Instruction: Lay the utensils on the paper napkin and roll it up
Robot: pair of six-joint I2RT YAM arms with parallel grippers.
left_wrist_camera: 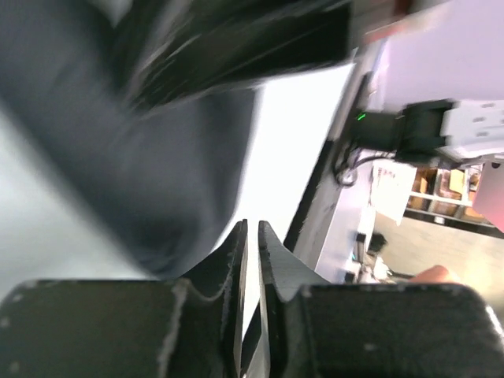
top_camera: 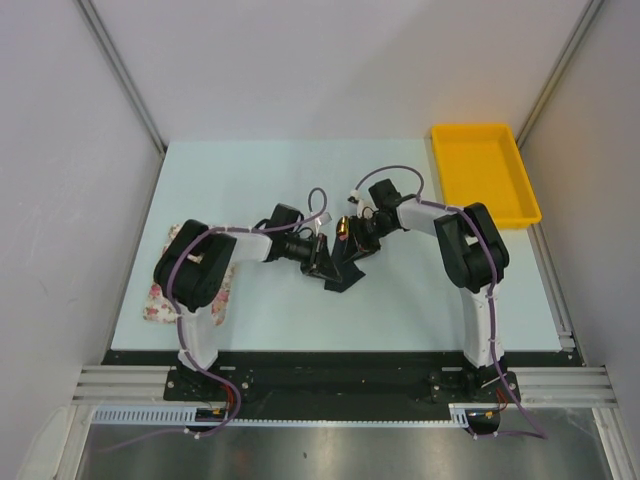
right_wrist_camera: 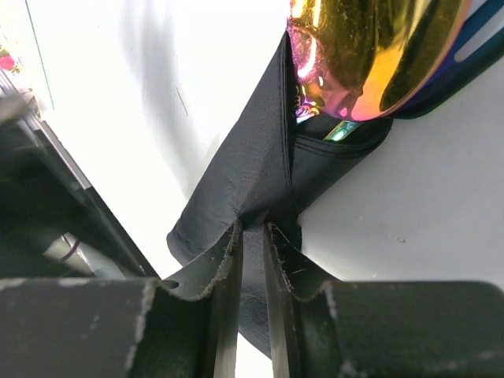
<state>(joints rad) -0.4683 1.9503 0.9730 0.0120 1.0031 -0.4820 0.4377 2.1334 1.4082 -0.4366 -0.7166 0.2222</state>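
Note:
The black paper napkin (top_camera: 345, 270) lies crumpled at mid-table, wrapped partly round the utensils (top_camera: 341, 228), whose gold ends stick out at its far side. In the right wrist view a shiny gold spoon bowl (right_wrist_camera: 370, 55) and a greenish handle sit inside the napkin's fold (right_wrist_camera: 252, 165). My right gripper (right_wrist_camera: 252, 228) is shut on a pinch of the napkin; from above it (top_camera: 357, 240) is at the napkin's far right. My left gripper (top_camera: 320, 262) is at the napkin's left edge. Its jaws (left_wrist_camera: 252, 228) stand almost together with a pale sliver between them, beside the blurred napkin (left_wrist_camera: 157, 157).
A yellow tray (top_camera: 485, 175) stands at the table's far right corner. A pink-and-white floral mat (top_camera: 160, 300) lies at the left under my left arm. The table's near edge and black rail (left_wrist_camera: 315, 197) show in the left wrist view.

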